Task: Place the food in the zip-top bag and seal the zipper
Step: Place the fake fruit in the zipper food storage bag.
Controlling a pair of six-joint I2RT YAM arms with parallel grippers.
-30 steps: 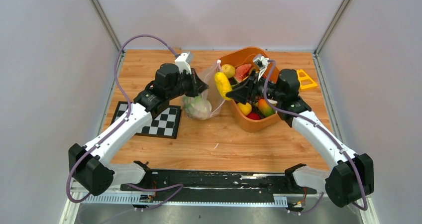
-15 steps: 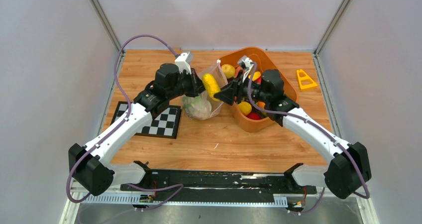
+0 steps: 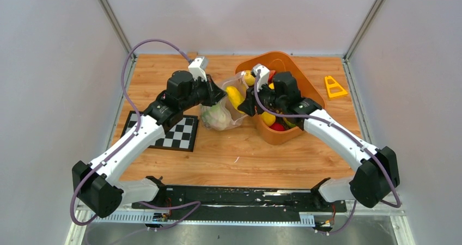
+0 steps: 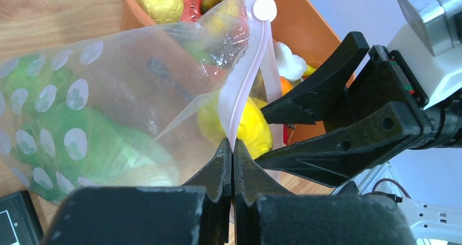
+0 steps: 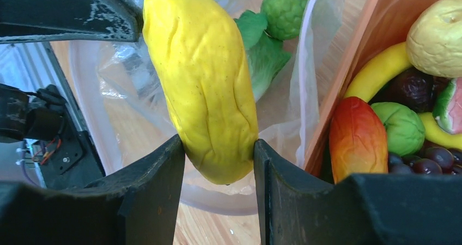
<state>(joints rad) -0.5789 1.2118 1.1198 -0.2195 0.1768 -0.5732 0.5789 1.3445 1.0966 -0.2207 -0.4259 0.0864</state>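
At the near edge of the wooden tabletop (image 3: 229, 152) both arm bases sat bolted, and each white-and-black arm reached far and inward with its elbow bent outward. A flat black-and-white checkerboard (image 3: 174, 133) lay near left, partly under the left arm (image 3: 131, 141).

The left fingers (image 4: 233, 166) were pressed together, clamped on the zipper (image 4: 248, 87), a narrow pinkish translucent strip with a white round tab at its end. They held up one edge of the bag (image 4: 109, 92), a clear, crinkly film printed with pale dots, which stood at mid-tabletop between the two wrists. Through the film showed a green, leafy cabbage (image 4: 109, 147) resting at the bottom.

From the right, the right fingers (image 3: 244, 104) were partly apart and clamped on a yellow fruit (image 5: 204, 87), long, plump and faintly wrinkled, gripped near its lower end. It hung tilted at the bag's mouth, beside the zipper; whether its tip was inside I could not tell.

Just right of the bag, touching it, stood the orange plastic basket (image 5: 376, 38), smooth-walled. Inside lay a glossy red-and-orange mango (image 5: 357, 136), a curved banana (image 5: 381, 71), dark grapes (image 5: 419, 158) and a watermelon slice (image 5: 452, 106).

Far right, well apart, lay a yellow triangle (image 3: 333, 87).
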